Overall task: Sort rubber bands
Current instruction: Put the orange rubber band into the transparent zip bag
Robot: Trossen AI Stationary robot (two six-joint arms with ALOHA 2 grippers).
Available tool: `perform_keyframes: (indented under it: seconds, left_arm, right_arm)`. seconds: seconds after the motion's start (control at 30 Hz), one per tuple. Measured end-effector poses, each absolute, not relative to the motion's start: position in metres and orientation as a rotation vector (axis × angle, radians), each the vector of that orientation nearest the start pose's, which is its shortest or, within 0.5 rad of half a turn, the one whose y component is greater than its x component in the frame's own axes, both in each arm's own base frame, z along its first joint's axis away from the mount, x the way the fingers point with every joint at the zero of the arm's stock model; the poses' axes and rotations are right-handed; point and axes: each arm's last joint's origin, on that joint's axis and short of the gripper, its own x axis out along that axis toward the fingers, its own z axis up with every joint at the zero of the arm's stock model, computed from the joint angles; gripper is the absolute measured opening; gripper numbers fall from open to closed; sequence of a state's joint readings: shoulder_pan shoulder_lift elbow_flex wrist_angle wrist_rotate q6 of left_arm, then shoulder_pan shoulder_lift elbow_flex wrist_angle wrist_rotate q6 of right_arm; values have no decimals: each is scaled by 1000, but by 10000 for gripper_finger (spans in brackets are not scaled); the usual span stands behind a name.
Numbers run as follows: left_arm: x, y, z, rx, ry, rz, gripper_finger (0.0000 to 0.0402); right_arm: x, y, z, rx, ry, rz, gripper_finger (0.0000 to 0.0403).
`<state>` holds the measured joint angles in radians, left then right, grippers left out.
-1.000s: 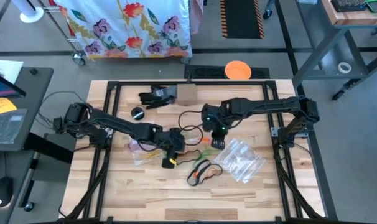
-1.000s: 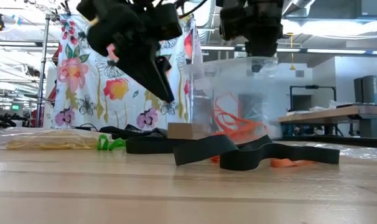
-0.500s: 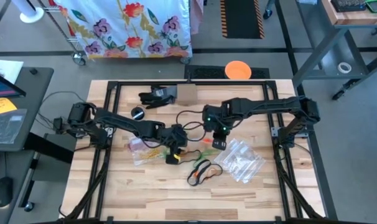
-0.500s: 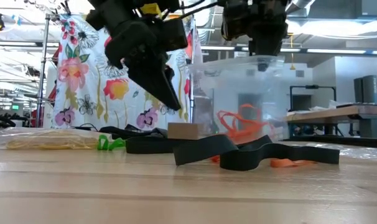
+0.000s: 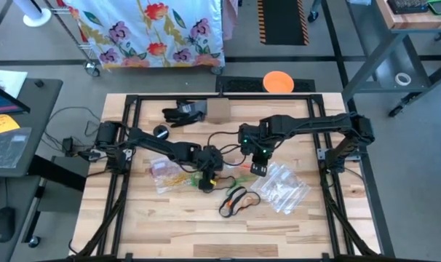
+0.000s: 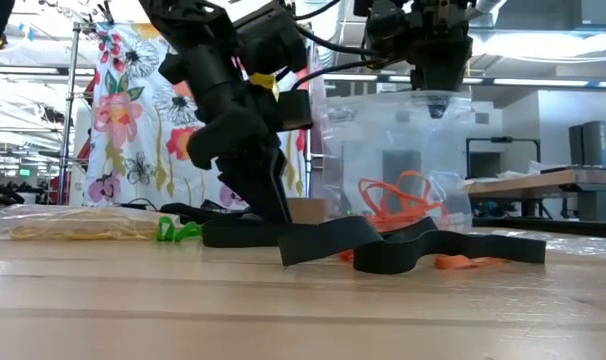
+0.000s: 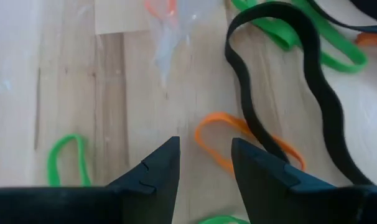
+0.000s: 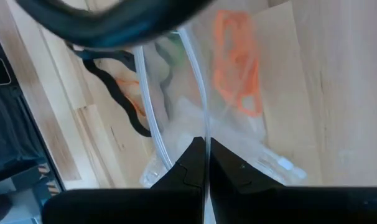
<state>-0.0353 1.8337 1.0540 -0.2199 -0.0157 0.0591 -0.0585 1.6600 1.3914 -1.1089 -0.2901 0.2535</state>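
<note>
left claw: fingers apart, nothing in them, low over the desk
orange band: flat just ahead of its tips, long axis slanting across them
right claw: pinched together on clear bag, orange bands inside

The left gripper hangs over the wooden table, its two dark fingers parted with a strip of bare wood showing between them. An orange rubber band lies just beyond the fingertips, crossed by a wide black band that curves away past a green band. A smaller green loop lies apart to one side, and a clear plastic bag with something orange inside sits farther off.
</note>
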Motion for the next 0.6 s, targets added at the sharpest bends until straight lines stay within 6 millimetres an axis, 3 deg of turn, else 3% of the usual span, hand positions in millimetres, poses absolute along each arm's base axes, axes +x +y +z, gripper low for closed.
perform_keyframes:
  seconds: [0.37, 0.6]
  left_arm:
    - [357, -12, 147, 51, 998, -38, 141]
    - [350, -12, 137, 32, 1022, -31, 141]
  right_arm:
    - [314, -4, 265, 439, 1387, 34, 5]
    - [314, 1, 265, 429, 1394, 47, 5]
